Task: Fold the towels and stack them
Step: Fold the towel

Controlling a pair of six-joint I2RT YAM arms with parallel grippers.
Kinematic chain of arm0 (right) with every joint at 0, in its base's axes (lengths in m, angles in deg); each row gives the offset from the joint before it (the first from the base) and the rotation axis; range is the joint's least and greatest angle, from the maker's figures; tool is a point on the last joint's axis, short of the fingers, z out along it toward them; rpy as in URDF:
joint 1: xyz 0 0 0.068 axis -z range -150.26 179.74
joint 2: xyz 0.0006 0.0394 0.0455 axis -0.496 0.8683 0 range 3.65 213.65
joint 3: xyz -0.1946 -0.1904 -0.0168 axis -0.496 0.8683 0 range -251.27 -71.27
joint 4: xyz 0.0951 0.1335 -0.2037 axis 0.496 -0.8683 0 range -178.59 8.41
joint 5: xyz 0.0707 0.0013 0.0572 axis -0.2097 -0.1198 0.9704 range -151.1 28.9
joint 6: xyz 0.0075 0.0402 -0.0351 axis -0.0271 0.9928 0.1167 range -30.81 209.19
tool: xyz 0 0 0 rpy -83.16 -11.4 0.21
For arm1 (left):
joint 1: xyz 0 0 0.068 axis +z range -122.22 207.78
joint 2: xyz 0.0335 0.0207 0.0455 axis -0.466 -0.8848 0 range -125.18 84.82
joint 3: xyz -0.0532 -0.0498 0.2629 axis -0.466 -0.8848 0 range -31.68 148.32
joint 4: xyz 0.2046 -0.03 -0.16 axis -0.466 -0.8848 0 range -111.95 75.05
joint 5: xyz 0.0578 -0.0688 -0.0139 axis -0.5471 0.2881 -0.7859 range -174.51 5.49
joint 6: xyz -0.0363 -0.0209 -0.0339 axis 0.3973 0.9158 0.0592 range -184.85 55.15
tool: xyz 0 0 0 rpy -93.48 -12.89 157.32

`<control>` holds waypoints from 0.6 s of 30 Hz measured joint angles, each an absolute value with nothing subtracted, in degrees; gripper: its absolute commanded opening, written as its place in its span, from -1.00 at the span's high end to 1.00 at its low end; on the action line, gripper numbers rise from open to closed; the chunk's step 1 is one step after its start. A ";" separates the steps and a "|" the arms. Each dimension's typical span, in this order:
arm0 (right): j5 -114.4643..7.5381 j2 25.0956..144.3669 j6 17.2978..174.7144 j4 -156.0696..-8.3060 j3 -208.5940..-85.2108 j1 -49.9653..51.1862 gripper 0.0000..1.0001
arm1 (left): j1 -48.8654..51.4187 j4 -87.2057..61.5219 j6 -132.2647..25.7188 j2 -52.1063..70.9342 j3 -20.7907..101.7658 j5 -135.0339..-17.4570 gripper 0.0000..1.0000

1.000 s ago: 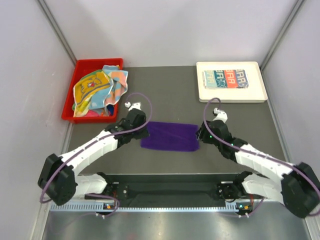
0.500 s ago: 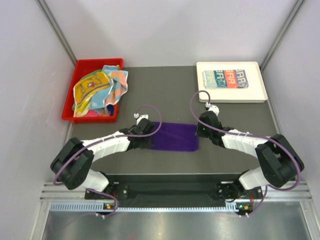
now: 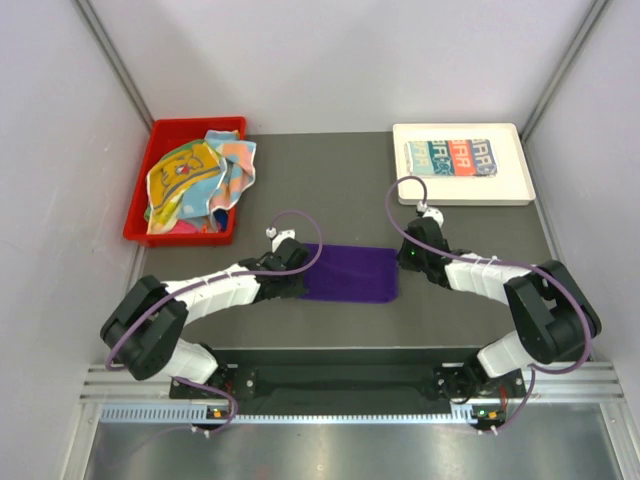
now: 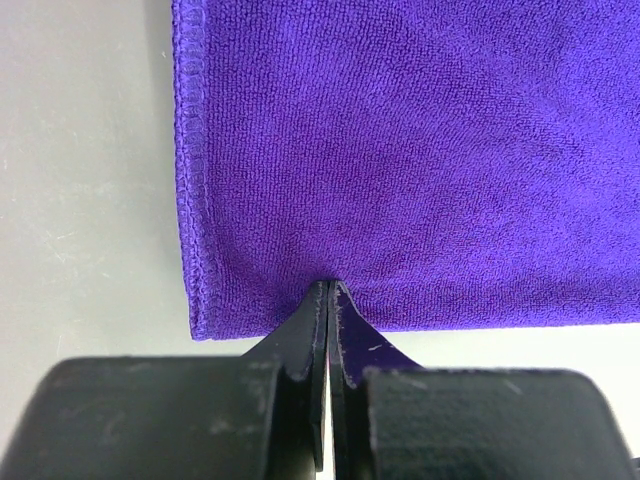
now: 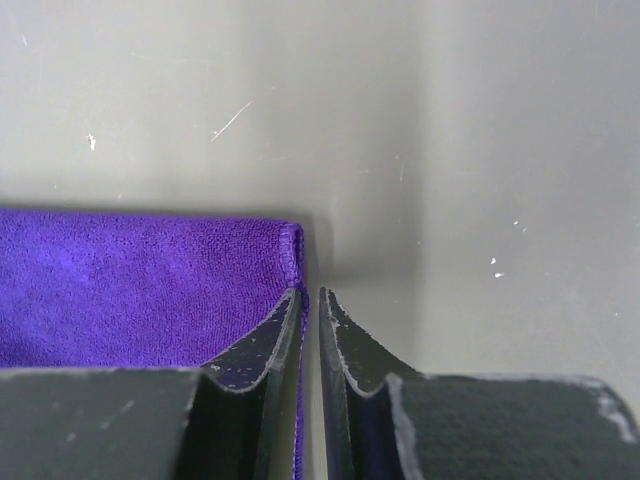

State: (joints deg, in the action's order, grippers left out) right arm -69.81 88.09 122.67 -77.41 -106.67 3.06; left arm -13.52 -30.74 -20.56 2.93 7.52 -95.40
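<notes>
Purple towel (image 3: 350, 273) flat mid-surface.
Clamped left gripper (image 4: 328, 290) on left edge; right gripper (image 5: 310, 295) near-closed at right edge, grip unclear.

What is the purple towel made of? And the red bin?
The purple towel looks like soft microfibre or terry cloth: it has a fuzzy, matte pile and a stitched hem along its edge. The red bin looks like hard plastic, judging by its smooth, evenly coloured walls and moulded rim.
</notes>
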 measured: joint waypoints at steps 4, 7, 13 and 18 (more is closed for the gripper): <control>-68.92 88.29 122.36 -77.01 -106.67 3.52 0.75 | -13.54 -30.67 -20.17 3.37 7.21 -95.49 1.00; -68.59 88.29 122.16 -76.95 -106.69 3.67 0.74 | -13.52 -30.91 -20.14 3.76 7.17 -95.51 1.00; -68.33 88.25 121.73 -76.93 -107.47 3.69 0.74 | -13.52 -34.04 -21.04 5.62 7.26 -95.49 1.00; -68.28 87.33 121.59 -77.45 -107.71 3.74 0.55 | -13.52 -41.01 -21.91 9.71 9.25 -95.34 1.00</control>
